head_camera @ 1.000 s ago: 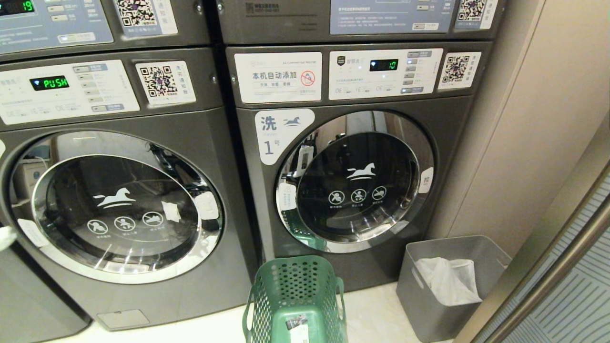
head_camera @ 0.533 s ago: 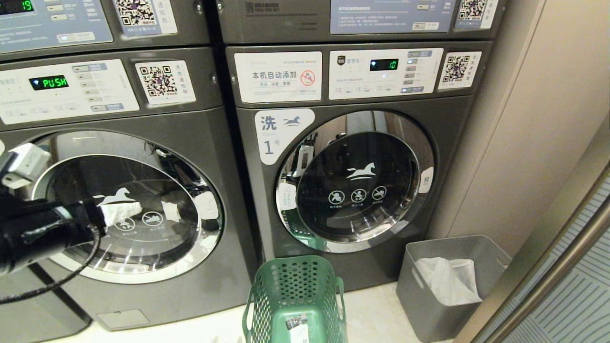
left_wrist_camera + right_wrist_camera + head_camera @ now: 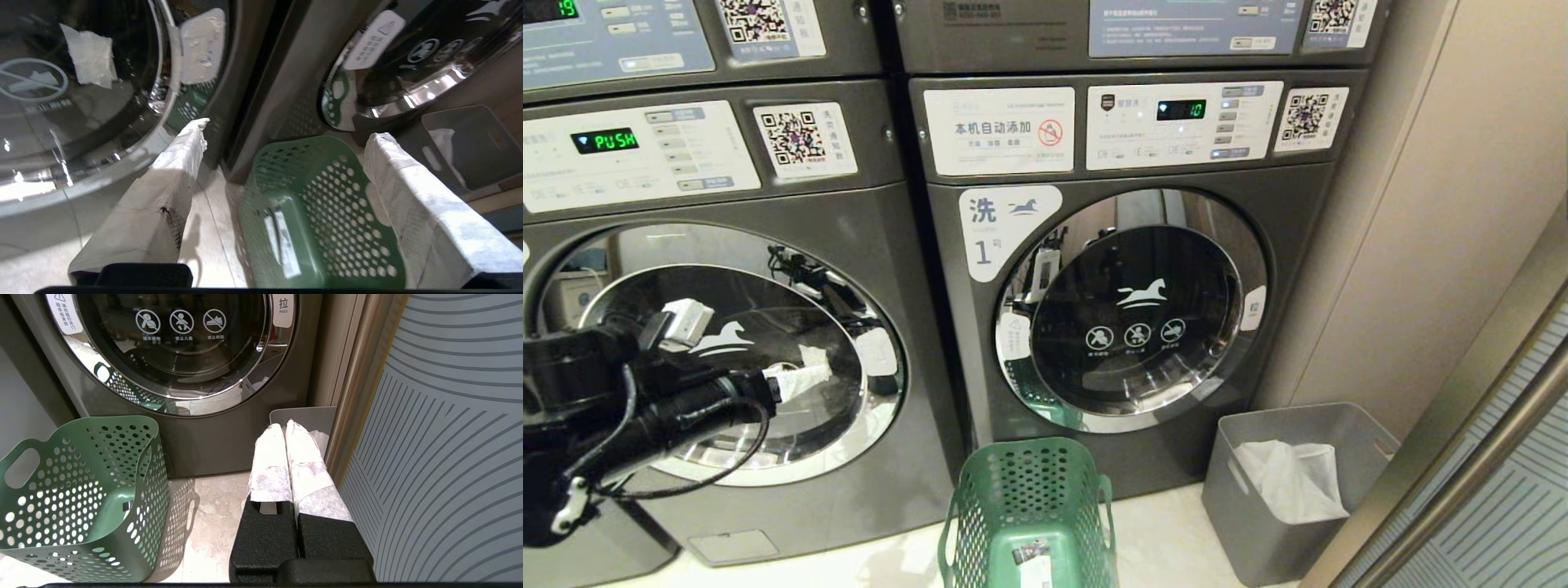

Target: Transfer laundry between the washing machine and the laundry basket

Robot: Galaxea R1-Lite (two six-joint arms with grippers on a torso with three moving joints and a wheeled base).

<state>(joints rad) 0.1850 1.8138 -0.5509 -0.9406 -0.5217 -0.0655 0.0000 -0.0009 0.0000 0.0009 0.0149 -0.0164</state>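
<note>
head view: two dark grey front-loading washing machines stand side by side, each with its round door shut. the left washing machine (image 3: 768,343) shows "push" on its green display; the right washing machine (image 3: 1131,310) bears a "1" label. the left end effector (image 3: 796,380) hangs in front of the left machine's door glass on a black arm that comes in from the left edge. the green laundry basket (image 3: 1029,514) stands on the pale floor between the two machines, just in front of them. a grey bin (image 3: 1241,490) with a white bag stands to the right, beside a beige wall.

left wrist view: the left end effector (image 3: 286,136) is spread wide with nothing between its white-wrapped fingers (image 3: 179,155); the basket (image 3: 318,212), its inside bare, shows below the gap.

right wrist view: the right end effector (image 3: 286,428) hangs low near the bin (image 3: 302,416), its wrapped fingers pressed together and holding nothing. the basket (image 3: 81,494) stands off to its side before the right machine's door (image 3: 175,347).
</note>
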